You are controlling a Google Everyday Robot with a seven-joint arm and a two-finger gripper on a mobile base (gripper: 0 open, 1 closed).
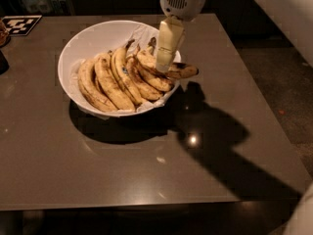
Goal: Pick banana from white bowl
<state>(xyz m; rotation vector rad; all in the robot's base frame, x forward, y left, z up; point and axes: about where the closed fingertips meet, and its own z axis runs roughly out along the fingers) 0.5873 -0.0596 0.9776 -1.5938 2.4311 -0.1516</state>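
Note:
The white bowl (66, 58) stands on the dark table, lined with white paper and holding several spotted yellow bananas. The banana (182, 71) with the big dark-brown patch lies on the right side of the pile, its dark end sticking out over the bowl's right rim. My gripper (162, 66) hangs from the white wrist at the top of the camera view. It points down over the right part of the bowl. Its tip is just above or touching the banana's middle, and it hides part of the banana.
The other bananas (110, 82) lie side by side in the bowl's left and middle. A black-and-white marker tag (19, 24) lies at the table's (146, 170) far left corner. A dark object (2, 62) sits at the left edge. The table's right edge drops to the floor.

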